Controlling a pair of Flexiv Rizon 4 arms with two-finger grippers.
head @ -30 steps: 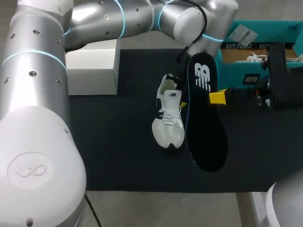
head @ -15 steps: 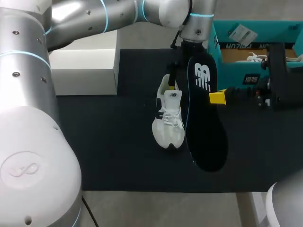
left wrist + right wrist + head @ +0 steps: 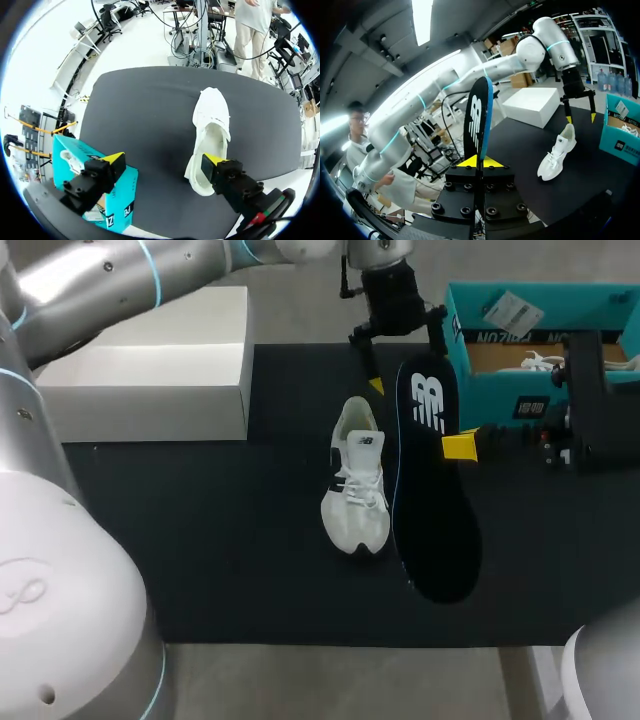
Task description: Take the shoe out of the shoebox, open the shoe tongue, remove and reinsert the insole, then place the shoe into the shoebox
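a: where's the shoe (image 3: pixel 356 490) sitting?

b: flat on the black mat (image 3: pixel 240 540), about mid-way across, toe toward the near edge and heel toward the far one. a wide stretch of mat runs from its left side out to the white box (image 3: pixel 160 360) at the far left corner.

a: and the right side?

b: tighter. the insole (image 3: pixel 435 490) hangs just beside the shoe, standing on its edge and pinched between the fingers of the right gripper (image 3: pixel 479 161). the teal shoebox (image 3: pixel 545 330) stands open at the far right corner, well apart from the shoe.

a: left gripper (image 3: pixel 405 365)?

b: above the shoe's heel end, near the mat's far edge, jaws spread wide with nothing in them. in the left wrist view the heel lies close by one finger and the shoebox's corner under the other.

a: room in front of the toe?

b: a strip of mat before the near edge.
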